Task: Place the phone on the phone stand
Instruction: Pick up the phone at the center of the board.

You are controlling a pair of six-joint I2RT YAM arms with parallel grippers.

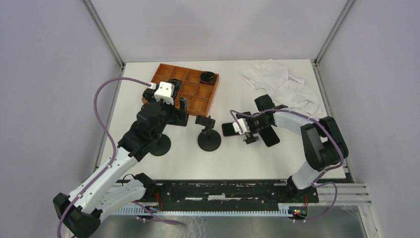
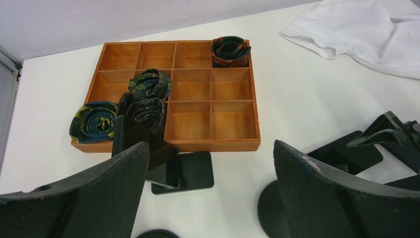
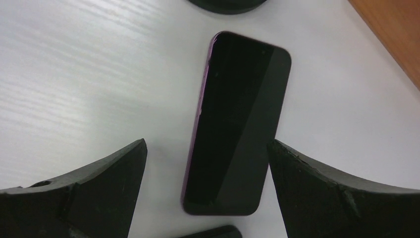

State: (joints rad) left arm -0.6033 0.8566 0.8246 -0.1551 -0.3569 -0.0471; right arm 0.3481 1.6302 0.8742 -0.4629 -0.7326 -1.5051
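**Squarely above a flat phone, right tool hangs wide open**

Face up on the white desk [image 1: 257, 163], a purple-edged phone [image 3: 237, 124] lies between the spread fingers of the right tool [image 3: 207, 144], which grips nothing. Just to its left stands the round-based phone stand [image 1: 208, 139], unoccupied. Farther left, the left tool [image 2: 210, 145] is equally wide open and empty, hovering near a second dark phone [image 2: 148, 148] that lies flat by a round-based stand in front of a wooden tray [image 2: 255, 99] of rolled ties.

The pick looks risky. The phone is thin, glossy and flush with the desk, so the fingers may scrape the surface or slip off its edges. A light stand could also slide or tip if nudged.

From above, the right tool covers much of the phone. The stand's cradle is too small to read, and a dark object at the wrist view's lower edge is cut off.
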